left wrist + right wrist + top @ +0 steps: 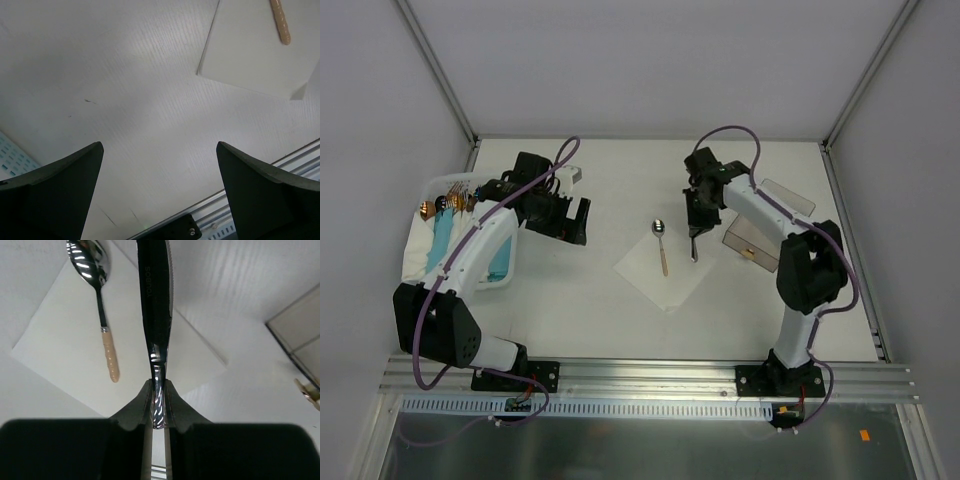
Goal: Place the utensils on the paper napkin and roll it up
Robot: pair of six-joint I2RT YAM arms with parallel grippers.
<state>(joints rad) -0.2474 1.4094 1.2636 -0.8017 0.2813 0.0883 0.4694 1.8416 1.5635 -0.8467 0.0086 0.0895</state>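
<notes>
Overhanging napkin point(60, 355) edge: knife point(155, 300) in right hand point(159, 392)

Napkin point(650, 277) is white, spoon point(662, 250) silver with beige ribbed handle, knife point(156, 305) glossy dark, bundles point(443, 240) seemingly teal

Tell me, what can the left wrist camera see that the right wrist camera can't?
Only left wrist: the left pincer, open over bare table, and a metal rail. Only right wrist: the right pincer shut on a knife, and the shiny bowl of the spoon. Both: the white napkin and the spoon's tan handle.
</notes>
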